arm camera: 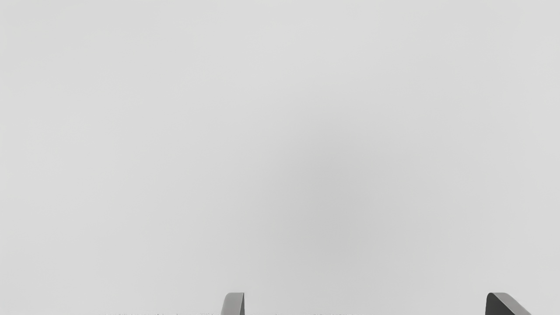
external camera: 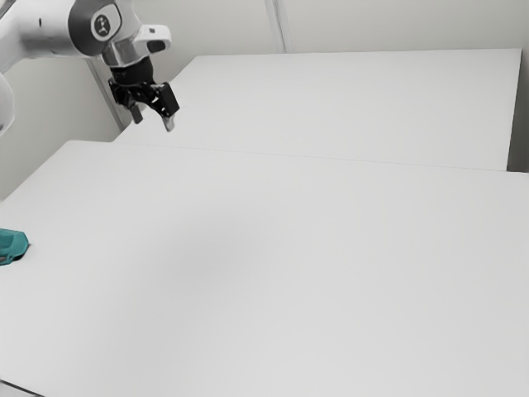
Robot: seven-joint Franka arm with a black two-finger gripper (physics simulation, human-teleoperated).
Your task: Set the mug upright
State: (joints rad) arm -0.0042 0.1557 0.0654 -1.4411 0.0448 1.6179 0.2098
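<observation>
Teal object [external camera: 11,246], can't confirm it's mug, on white table [external camera: 289,281], cut off at exterior view's left edge. Gripper [external camera: 154,123] raised over table, well apart from it, surface stretching between. Fingers [arm camera: 233,305] spread, gap between them.

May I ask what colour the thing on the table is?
The thing is mostly teal, clearest in the exterior view.

Pale, plain walls [external camera: 397,25] are rising behind a broad white surface [external camera: 273,273], and a robot arm [external camera: 50,35] is extending from the upper left, suggesting a lab.
</observation>
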